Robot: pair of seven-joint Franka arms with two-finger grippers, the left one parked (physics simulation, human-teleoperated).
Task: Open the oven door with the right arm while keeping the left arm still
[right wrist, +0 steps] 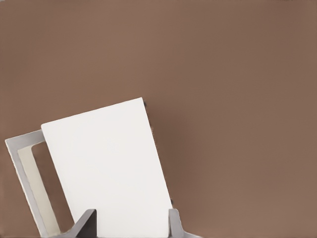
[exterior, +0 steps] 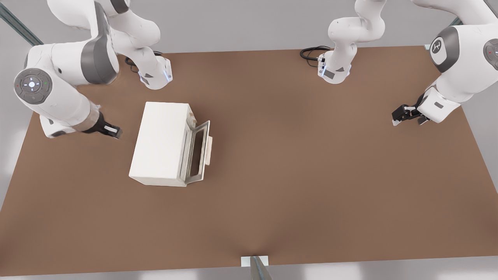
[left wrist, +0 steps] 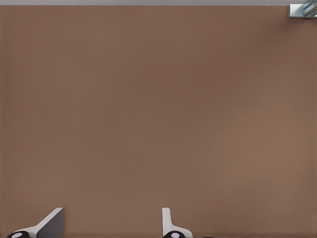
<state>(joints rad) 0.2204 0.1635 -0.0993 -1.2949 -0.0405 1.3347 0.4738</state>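
Note:
The cream-white toaster oven [exterior: 161, 143] stands on the brown table [exterior: 311, 175], left of centre in the front view. Its oven door [exterior: 197, 153] hangs partly open, tilted away from the box towards the front view's right, with the pale bar handle [exterior: 210, 150] on its outer face. The right arm [exterior: 58, 97] reaches in from the front view's left. Its gripper [exterior: 112, 131] hovers left of the oven in the front view, apart from it, open with nothing held. In the right wrist view the gripper [right wrist: 130, 225] looks at the oven [right wrist: 106, 168], and the door frame [right wrist: 22, 163] juts out beyond.
Two arm bases [exterior: 155, 76] [exterior: 334, 70] stand along the table's far edge, with a black cable [exterior: 311, 52] by the second. The parked left arm's gripper [exterior: 404, 114] hangs at the front view's right. A small metal bracket [exterior: 255, 262] marks the near edge.

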